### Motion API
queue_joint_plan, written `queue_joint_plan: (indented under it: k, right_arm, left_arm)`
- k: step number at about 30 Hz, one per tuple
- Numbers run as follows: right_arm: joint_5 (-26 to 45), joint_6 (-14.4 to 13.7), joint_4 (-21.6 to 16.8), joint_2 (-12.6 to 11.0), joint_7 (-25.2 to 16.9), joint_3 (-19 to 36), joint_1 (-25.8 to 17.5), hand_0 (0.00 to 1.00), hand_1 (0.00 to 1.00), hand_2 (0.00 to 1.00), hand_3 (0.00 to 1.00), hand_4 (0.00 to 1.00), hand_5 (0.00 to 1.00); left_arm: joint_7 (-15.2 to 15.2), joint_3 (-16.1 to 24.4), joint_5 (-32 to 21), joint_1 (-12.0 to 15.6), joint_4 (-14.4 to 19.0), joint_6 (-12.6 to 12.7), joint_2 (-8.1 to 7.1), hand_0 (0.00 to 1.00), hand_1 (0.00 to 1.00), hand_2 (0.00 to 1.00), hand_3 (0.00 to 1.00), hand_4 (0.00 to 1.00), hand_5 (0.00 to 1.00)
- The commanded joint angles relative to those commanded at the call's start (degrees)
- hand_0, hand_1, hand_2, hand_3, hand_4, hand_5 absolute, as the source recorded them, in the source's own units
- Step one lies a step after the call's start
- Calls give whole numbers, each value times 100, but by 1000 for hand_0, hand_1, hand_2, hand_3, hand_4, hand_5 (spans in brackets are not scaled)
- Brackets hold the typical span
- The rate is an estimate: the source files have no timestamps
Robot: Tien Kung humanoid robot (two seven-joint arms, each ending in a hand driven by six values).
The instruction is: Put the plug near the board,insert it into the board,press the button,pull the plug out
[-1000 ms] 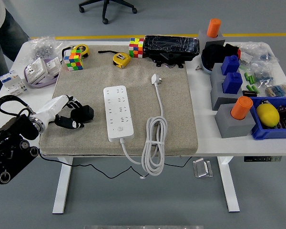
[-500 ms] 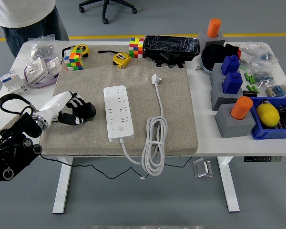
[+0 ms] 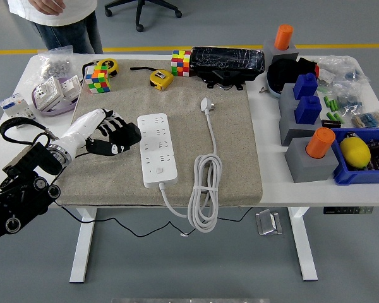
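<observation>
L hand (image 3: pixel 114 134) fingers curl round a black plug (image 3: pixel 127 134), gripping it; plug sits at the fingertips, its exact pointing can't be made out. Power strip (image 3: pixel 156 149) lies just right of the fingers on the mat (image 3: pixel 234 145), long axis running near-to-far, cord end toward the table's (image 3: pixel 268 183) near edge.

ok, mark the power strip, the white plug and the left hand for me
power strip (image 3: pixel 156 149), head view, middle of its top face
white plug (image 3: pixel 206 104), head view, plug body at the cable's far end
left hand (image 3: pixel 111 134), head view, back of the hand
</observation>
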State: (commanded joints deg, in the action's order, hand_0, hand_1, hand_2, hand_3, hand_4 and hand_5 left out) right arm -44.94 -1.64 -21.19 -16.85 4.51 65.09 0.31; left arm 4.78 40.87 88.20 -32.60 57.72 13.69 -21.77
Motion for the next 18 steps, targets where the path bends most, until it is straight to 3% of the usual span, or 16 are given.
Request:
queue_joint_plan:
  k: [9, 18]
  right_arm:
    - [5, 1, -3, -19, 1, -14, 9, 622, 685, 672, 568, 978, 593]
    - [-6, -9, 0, -17, -12, 0, -2, 623, 685, 672, 568, 978, 593]
  left_arm:
    - [44, -424, 9, -270, -257, 87, 155, 420, 381, 461, 545, 764, 2]
    - [0, -510, 41, -309, -384, 85, 121, 423, 385, 464, 547, 757, 2]
